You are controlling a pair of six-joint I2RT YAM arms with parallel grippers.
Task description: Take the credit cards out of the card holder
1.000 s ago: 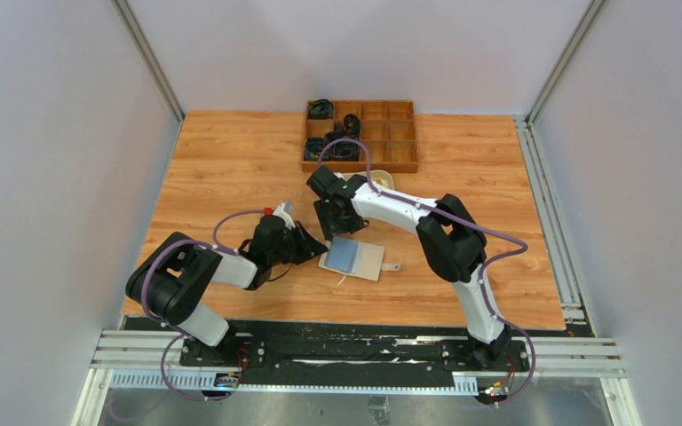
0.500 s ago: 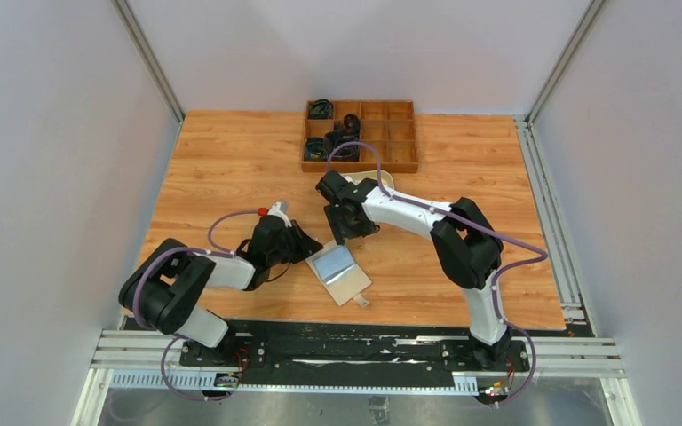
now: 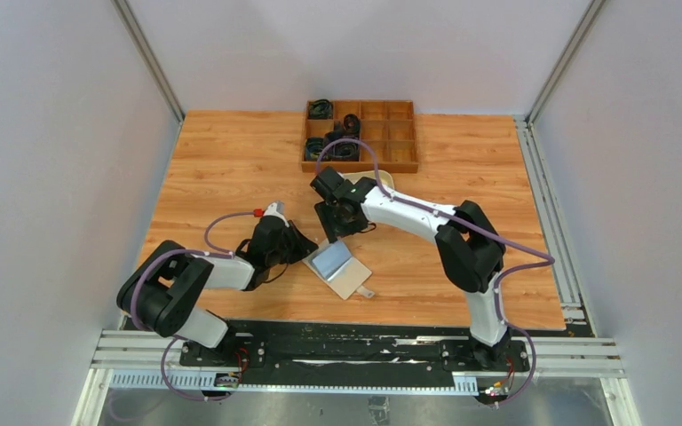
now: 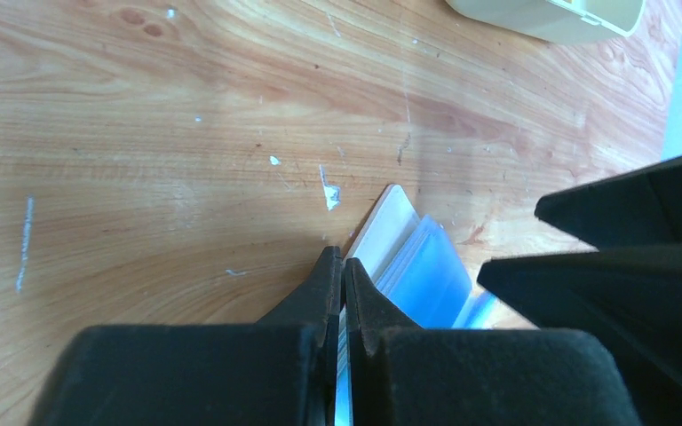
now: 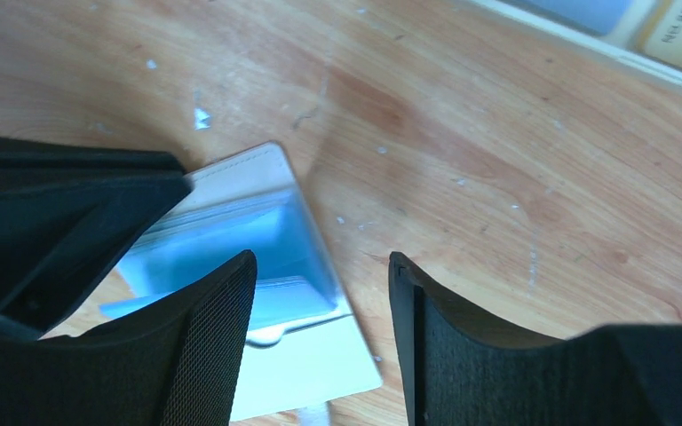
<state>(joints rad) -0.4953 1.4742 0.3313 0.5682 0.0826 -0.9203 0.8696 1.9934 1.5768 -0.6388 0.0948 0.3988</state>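
The card holder (image 3: 352, 279) lies open on the wooden table between the arms, its closure tab pointing to the near edge. Pale blue credit cards (image 3: 329, 260) fill its far-left half; they also show in the right wrist view (image 5: 231, 244) and the left wrist view (image 4: 426, 266). My left gripper (image 3: 310, 251) is shut on the holder's left edge, and a thin pale blue strip shows between its fingers (image 4: 339, 263). My right gripper (image 3: 337, 221) hangs open just above the holder's far end. Below its spread fingers (image 5: 320, 259) lie the cards and the pale flap (image 5: 320, 373).
A cream oval dish (image 3: 383, 180) sits just behind the right gripper, with flat items in it (image 5: 604, 13). A wooden compartment tray (image 3: 360, 166) holding black cables stands at the back. Grey walls close in both sides.
The card holder has swung round and slid toward the near left with my left gripper, its tab now pointing nearer. The right gripper stayed open above it, shifting only slightly.
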